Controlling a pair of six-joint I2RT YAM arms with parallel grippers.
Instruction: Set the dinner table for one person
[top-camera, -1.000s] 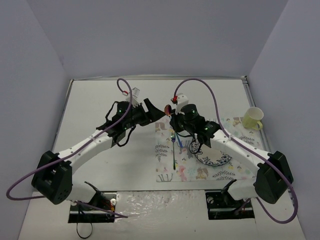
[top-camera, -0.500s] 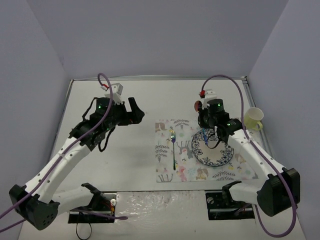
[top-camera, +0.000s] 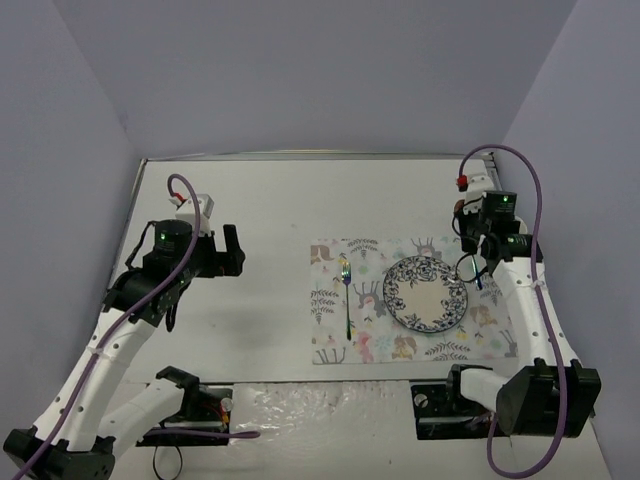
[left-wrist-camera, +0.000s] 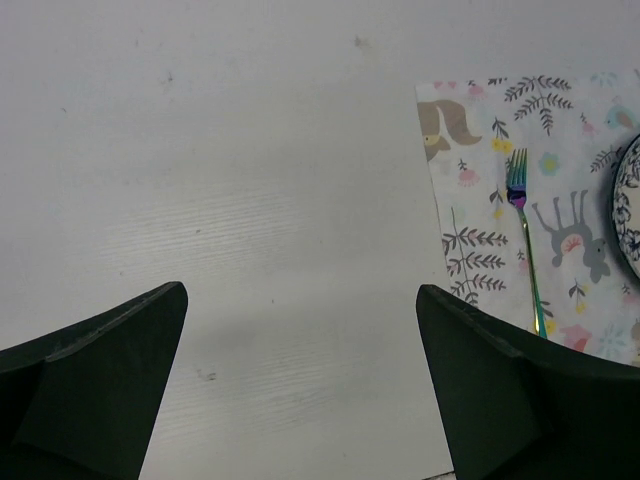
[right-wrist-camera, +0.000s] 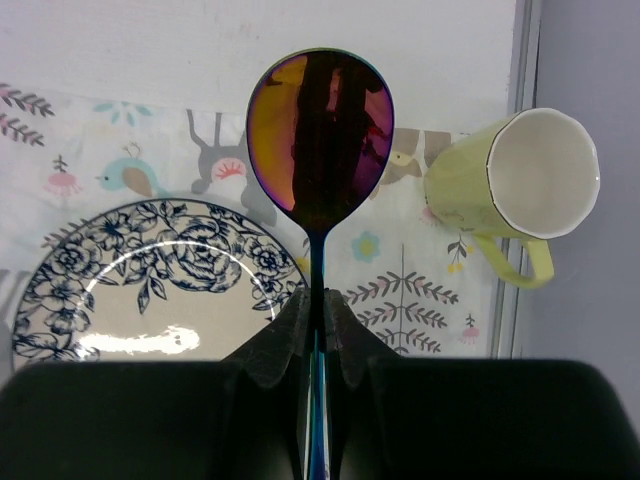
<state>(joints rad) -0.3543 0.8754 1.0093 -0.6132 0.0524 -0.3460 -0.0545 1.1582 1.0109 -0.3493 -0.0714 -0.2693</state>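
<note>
Right gripper (right-wrist-camera: 318, 320) clamped on spoon (right-wrist-camera: 320, 140), held above mat (right-wrist-camera: 410, 290) between plate (right-wrist-camera: 60, 280) and mug (right-wrist-camera: 520, 175), likely its place; left gripper (left-wrist-camera: 300, 290), jaws apart, idles over dinner table (left-wrist-camera: 250, 150) left of fork (left-wrist-camera: 525, 240).

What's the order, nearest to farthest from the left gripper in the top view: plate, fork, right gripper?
From the left gripper:
1. fork, on the mat, left part
2. plate, mat's middle
3. right gripper, far right, holding the spoon

Between left fingers (left-wrist-camera: 90, 390): you have bare dinner table (left-wrist-camera: 250, 200), open ahead.
Right of them: mat (left-wrist-camera: 480, 260) carrying fork (left-wrist-camera: 527, 250).
Ahead of right fingers (right-wrist-camera: 272, 352): spoon (right-wrist-camera: 320, 140) between them, plate (right-wrist-camera: 230, 250) left, mug (right-wrist-camera: 510, 175) right, mat strip between.
</note>
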